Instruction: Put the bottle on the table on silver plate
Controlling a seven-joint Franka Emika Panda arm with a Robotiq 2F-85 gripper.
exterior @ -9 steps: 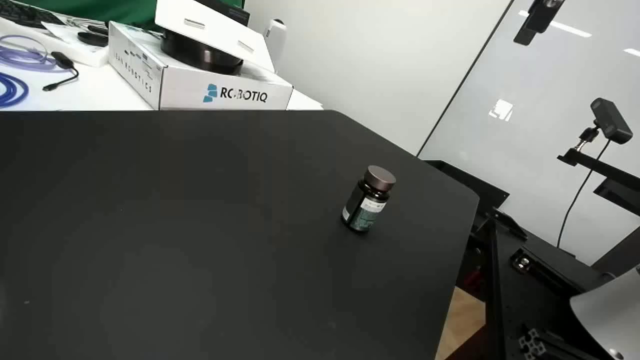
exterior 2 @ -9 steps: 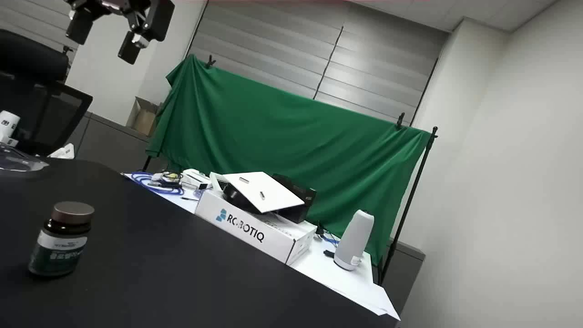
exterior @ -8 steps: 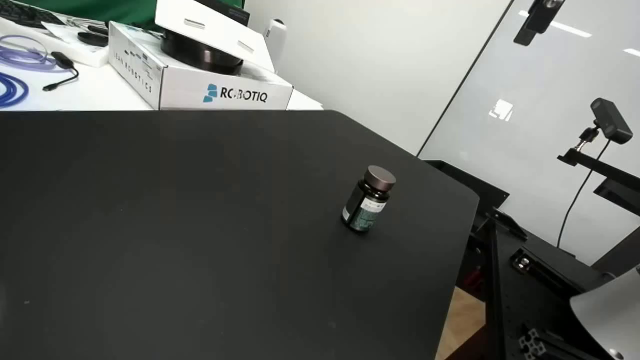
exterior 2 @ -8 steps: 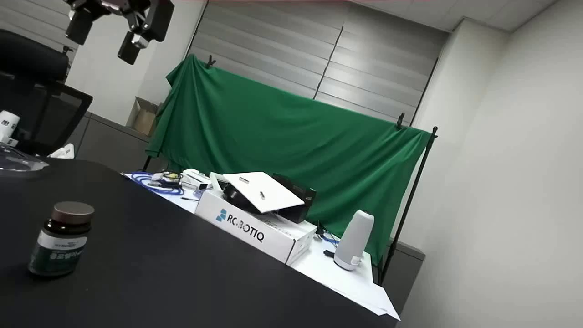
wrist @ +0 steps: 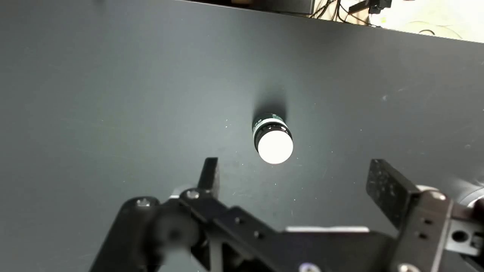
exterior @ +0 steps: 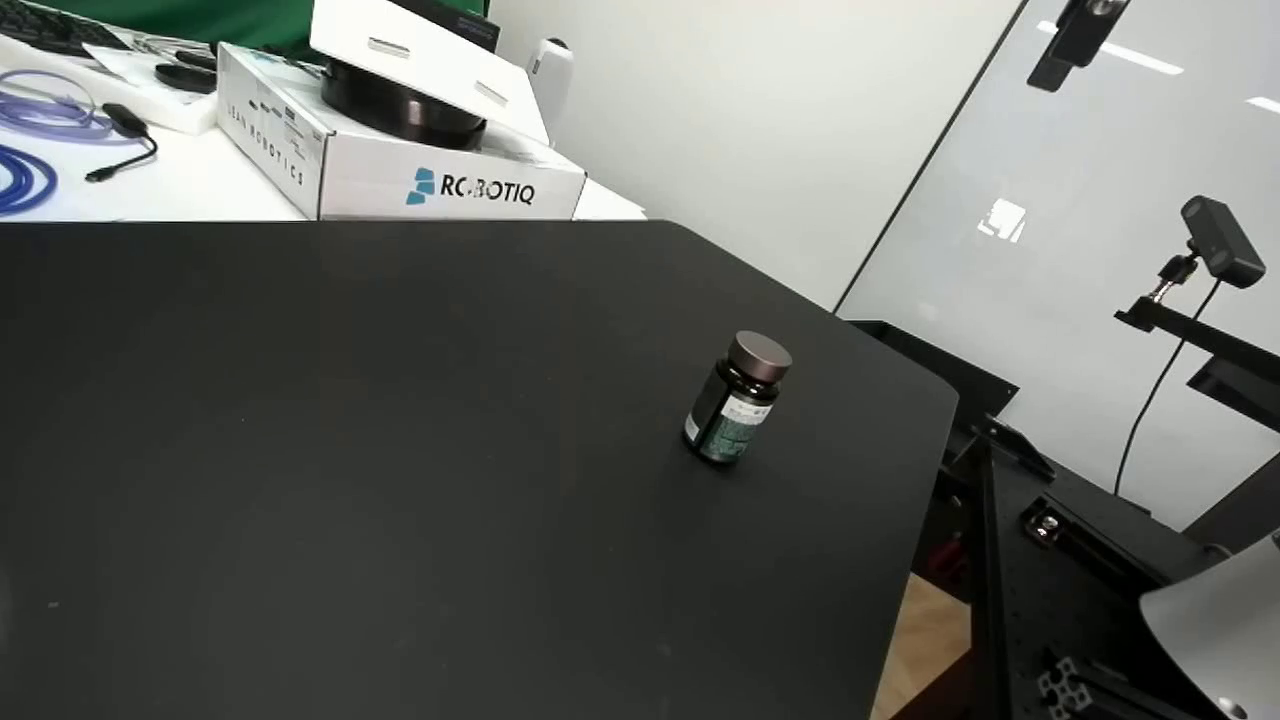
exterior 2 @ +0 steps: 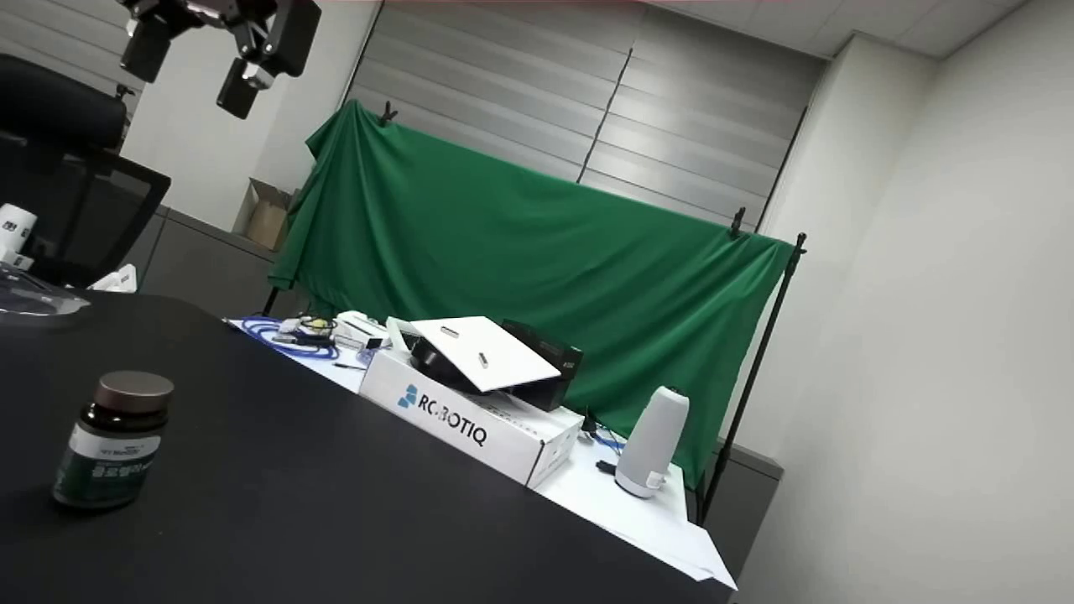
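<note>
White walls [exterior 2: 956, 319] & a green cloth [exterior 2: 537, 243], hung on a dk stand [exterior 2: 757, 369], are seen in the bkgd; the foreground's filled by a matte blk counter [exterior: 380, 450] w/ rounded corners.

Above it the claw [wrist: 294, 174] is held, its jaws spread wide. Its fingers [wrist: 389, 192] are blk, blocky & flat-faced, joined to dk metal links [wrist: 427, 226]. In the wrist view the bottle [wrist: 273, 136] is seen btwn & beyond the fingertips, touched by neither; in an exterior view the claw is seen well above it.

Upright on the counter the bottle is stood. Its short, cylindrical, glossy dk body is wrapped in a label [exterior 2: 109, 461], white on top & dk green below, printed w/ small pale lettering. It's topped by a flat round cap [exterior 2: 134, 392], brownish in both exterior views, washed out to white by glare in the wrist view.

Farther out, a shallow silvery dish [exterior 2: 38, 298] is cut off by the frame edge in an exterior view; whether the shiny curved edge [wrist: 472, 196] at the wrist view's margin belongs to it can't be told. Beyond the counter, a white desk [exterior: 185, 195] is topped w/ blue cables [exterior: 20, 203], a rounded white device [exterior 2: 653, 445] & a white cardboard box [exterior: 400, 165] marked ROBOTIQ, on which a tilted white panel [exterior 2: 487, 352] is propped.
</note>
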